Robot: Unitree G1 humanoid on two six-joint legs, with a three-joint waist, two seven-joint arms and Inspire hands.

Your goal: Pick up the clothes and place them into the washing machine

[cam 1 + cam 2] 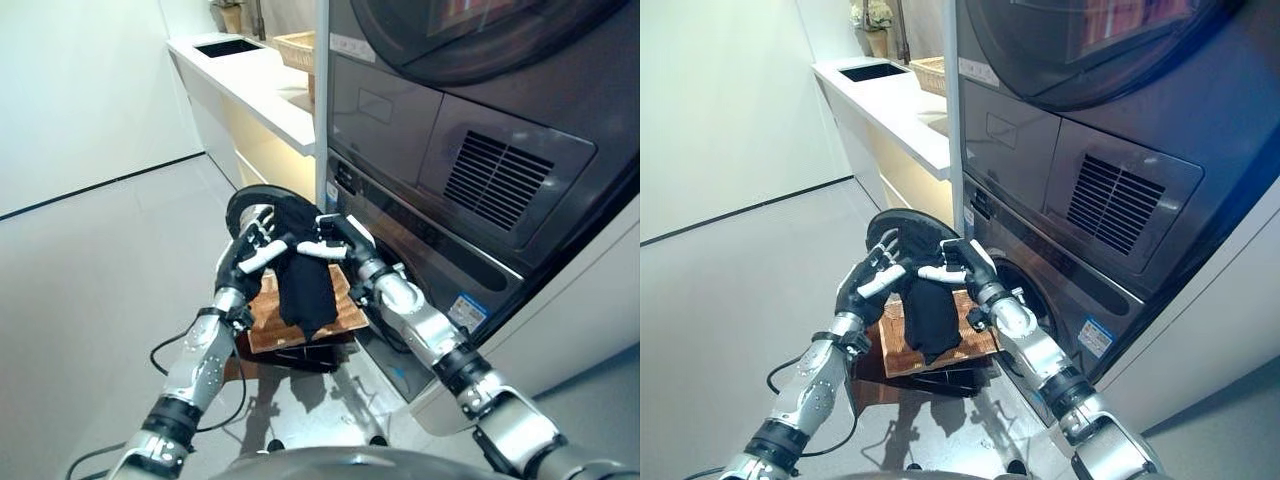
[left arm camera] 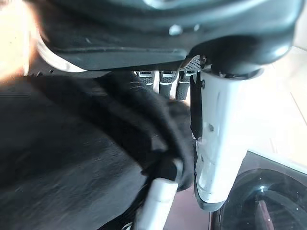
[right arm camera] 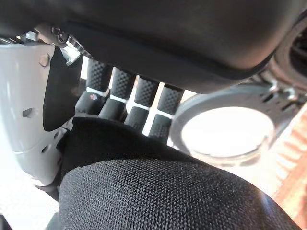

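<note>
At frame centre, the right hand, with the left hand (image 1: 252, 243) open beside it, pinched a black garment (image 1: 305, 290) above the wooden stool (image 1: 262, 325), beside the washing machine's open door (image 1: 262, 203); loading remained outstanding.

Arms: silver-grey segmented shells, black ribbed collars at the joints. Left hand (image 1: 252, 245) and right hand (image 1: 335, 237): dark bodies, each thumb under a white cover with small screw holes. Fingers (image 3: 136, 100) black, textured pads, pale bands between segments
</note>
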